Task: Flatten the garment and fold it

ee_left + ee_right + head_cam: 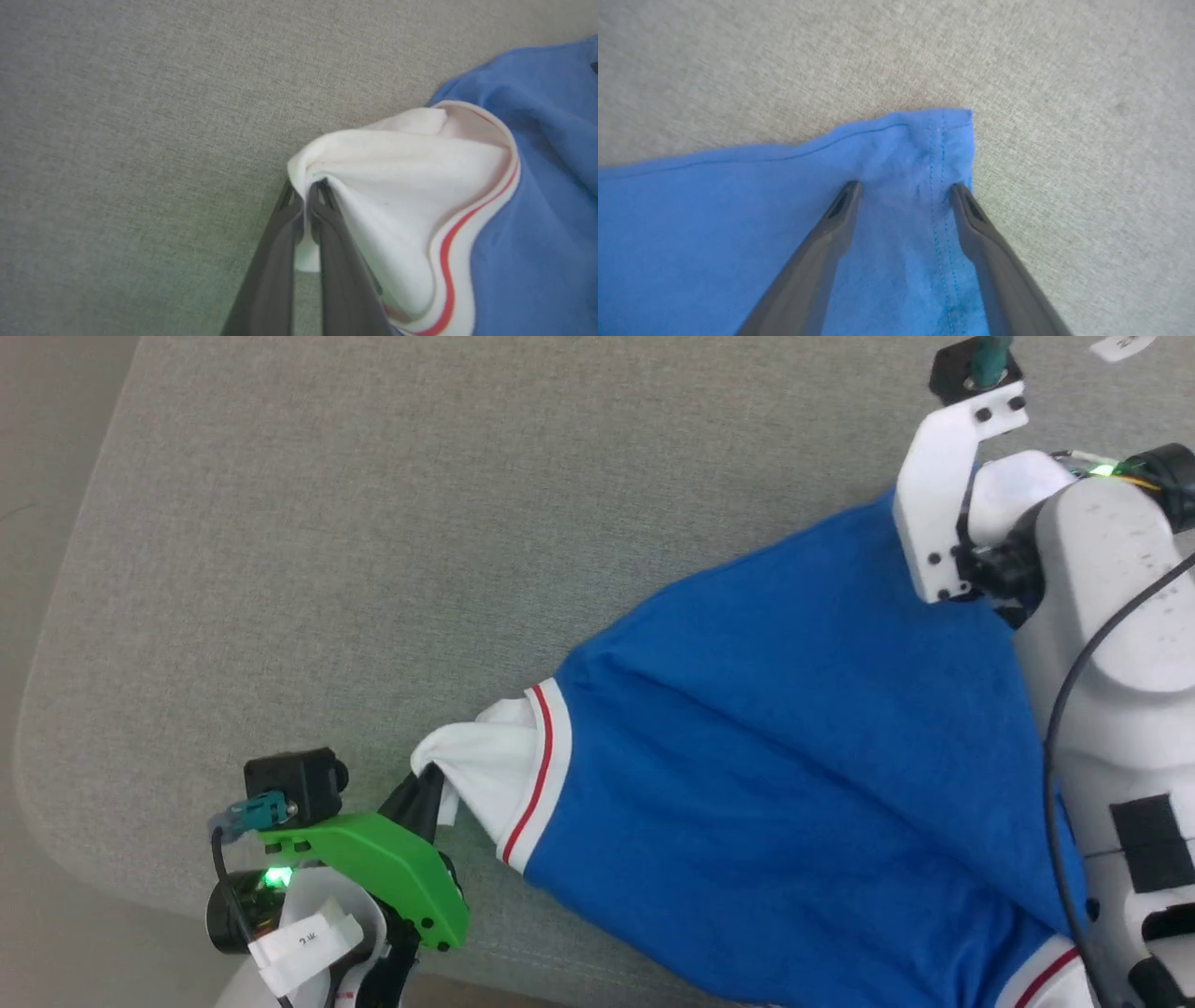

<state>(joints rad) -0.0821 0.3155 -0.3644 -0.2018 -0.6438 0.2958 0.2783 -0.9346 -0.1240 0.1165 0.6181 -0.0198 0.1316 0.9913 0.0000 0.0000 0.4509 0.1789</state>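
The garment (794, 737) is a royal-blue T-shirt with white sleeves and red stripe trim, spread across the grey table from lower left to upper right. My left gripper (431, 784) is shut on the white sleeve's edge (402, 186) at the lower left; in the left wrist view the two dark fingers (280, 261) pinch a fold of white cloth. My right gripper (903, 189) stands open over the blue hem corner (943, 130), fingers spread with cloth lying beneath them. In the head view the right wrist (962, 495) covers that corner.
The grey fabric table (373, 541) stretches free to the left and top. Its rounded edge (37, 691) runs down the left, with pale floor beyond. A white label (1120, 345) lies at the top right.
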